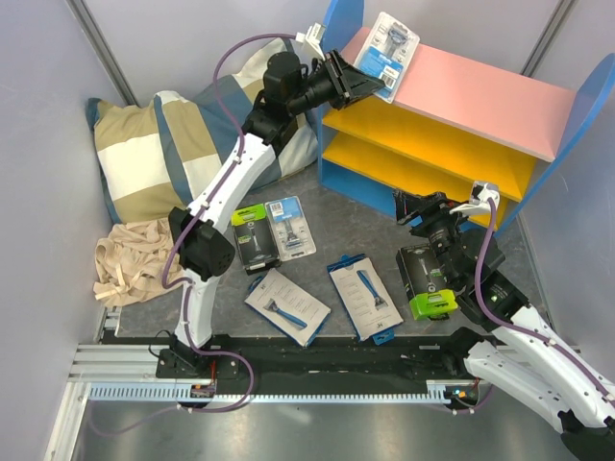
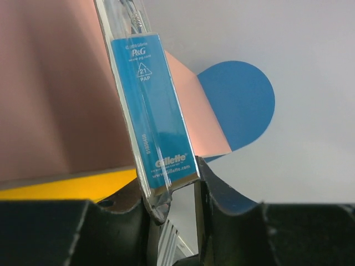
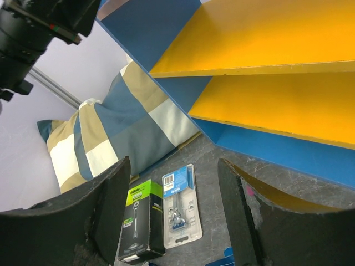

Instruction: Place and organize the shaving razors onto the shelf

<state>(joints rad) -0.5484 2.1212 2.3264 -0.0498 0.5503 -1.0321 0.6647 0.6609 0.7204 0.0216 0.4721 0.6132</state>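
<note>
Honestly, my left jaws bracket the blister pack (image 1: 387,53) at the shelf's (image 1: 480,91) top-board left end; pinching or not, I cannot tell. Let go this near the edge, it could slide off. My right jaws gape empty.

**Gillette and P&G print on a blue card**

A blister pack (image 2: 152,111) sits with its near end between the fingers of the left pincer (image 2: 175,197), its blue card facing the wrist camera. Farthest from the fingers, white print reads "P&G" with "www.pg.com" beneath it. Next comes a triangle sign holding "21" above "PAP". Closest to the fingers, the brand "Gillette" stands over "www.gillette.com". A row of digits runs lengthwise along the card, too small to read with certainty.

Ahead of the right pincer (image 3: 173,163), a black-and-green box (image 3: 141,221) and a second blister pack (image 3: 180,208) bearing a barcode label carry print too small to read.
</note>
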